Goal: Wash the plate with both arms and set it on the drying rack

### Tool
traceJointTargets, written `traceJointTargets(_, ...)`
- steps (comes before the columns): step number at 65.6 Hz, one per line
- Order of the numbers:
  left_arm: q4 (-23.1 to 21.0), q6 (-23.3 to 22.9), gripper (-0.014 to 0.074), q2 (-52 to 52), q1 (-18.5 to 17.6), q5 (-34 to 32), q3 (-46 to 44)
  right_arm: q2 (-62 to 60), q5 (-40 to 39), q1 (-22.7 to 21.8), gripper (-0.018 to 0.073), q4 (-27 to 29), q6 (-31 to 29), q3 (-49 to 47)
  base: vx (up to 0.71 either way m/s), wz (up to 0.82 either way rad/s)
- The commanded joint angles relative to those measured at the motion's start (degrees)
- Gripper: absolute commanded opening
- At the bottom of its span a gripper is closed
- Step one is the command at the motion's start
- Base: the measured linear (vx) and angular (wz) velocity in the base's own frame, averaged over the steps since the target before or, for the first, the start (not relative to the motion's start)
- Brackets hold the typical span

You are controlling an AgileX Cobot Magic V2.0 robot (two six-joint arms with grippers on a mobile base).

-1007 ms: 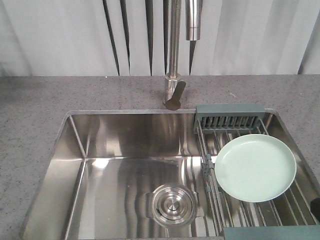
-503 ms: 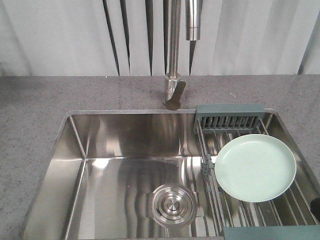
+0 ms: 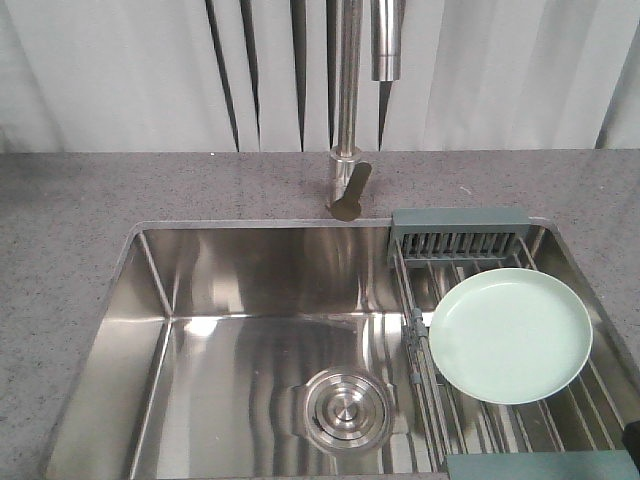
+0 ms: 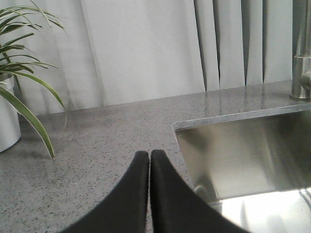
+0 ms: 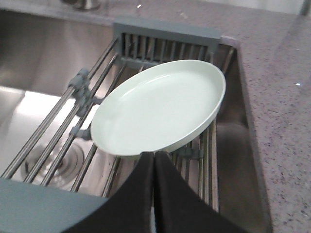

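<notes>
- Pale mint-green, the plate (image 3: 510, 335) lies face up on the steel rods of the drying rack (image 3: 462, 232), at the right end of the sink (image 3: 250, 330); seen from the right wrist, its left edge stops short of the rack's outer rod.
- Being round, the plate has no long axis; it sits slightly tilted, its far right rim raised toward the rack's slotted grey-green end piece.
- The steel faucet (image 3: 347, 150) rises from the speckled grey countertop (image 3: 150, 190) behind the sink, left of the rack, and the drain (image 3: 343, 408) lies in the basin floor to the plate's left.
- The right gripper (image 5: 153, 158) hangs short of the plate, off to its near right, its two black fingers pressed together with nothing between them; they do not touch the rim.
- The left gripper (image 4: 149, 156) is likewise closed on nothing, above the countertop near the sink's left rim, with a potted plant (image 4: 14, 87) further left.
- Open basin lies left of the rack; the right sink wall runs close beside the plate.
</notes>
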Motion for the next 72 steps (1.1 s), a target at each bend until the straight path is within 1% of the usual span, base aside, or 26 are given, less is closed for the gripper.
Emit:
traceJointTargets(1, -0.5, -0.4, -0.0006, -0.3, 0.0, -4.0, 1.3, -2.1, -12.2, -0.1, -0.0005, -7.8, 9.8, 2.0, 0.00, 0.00)
traceJointTargets(6, -0.5, -0.4, -0.0006, -0.3, 0.0, -4.0, 1.3, -4.9, -16.1, -0.1, -0.0005, -11.8, 13.8, 4.6, 0.00, 0.00)
traceJointTargets(9, -0.5, -0.4, -0.0006, -0.3, 0.0, -4.0, 1.3, -6.5, -14.5, -0.1, -0.0005, -13.2, 15.0, 4.4, 0.00, 0.00)
traceJointTargets(14, -0.5, -0.4, -0.0006, -0.3, 0.0, -4.0, 1.3, -9.3, -14.5, -1.1, -0.0005, -14.6, 15.0, 4.5, 0.00, 0.00)
traceJointTargets(18, -0.5, -0.4, -0.0006, -0.3, 0.0, -4.0, 1.3, -11.9, -14.7, -3.1, -0.0005, -14.6, 15.1, 4.5, 0.00, 0.00)
traceJointTargets(24, -0.5, -0.4, -0.0006, -0.3, 0.0, -4.0, 1.3, -11.6, -16.6, -6.2, -0.0005, -14.6, 15.4, 4.6, 0.00, 0.00)
traceJointTargets(28, -0.5, -0.4, -0.0006, -0.3, 0.0, -4.0, 1.3, -11.6, -18.1, -7.2, -0.0005, -14.6, 15.3, 4.6, 0.00, 0.00)
traceJointTargets(44, -0.5, -0.4, -0.0006, -0.3, 0.0, -4.0, 1.3, -11.6, -23.9, -7.2, -0.0005, -14.6, 15.1, 4.6, 0.00, 0.00)
traceJointTargets(72, -0.5, -0.4, -0.0006, -0.3, 0.0, -4.0, 1.3, -11.6, -24.3, -7.2, -0.0005, -14.6, 15.2, 4.5, 0.00, 0.00)
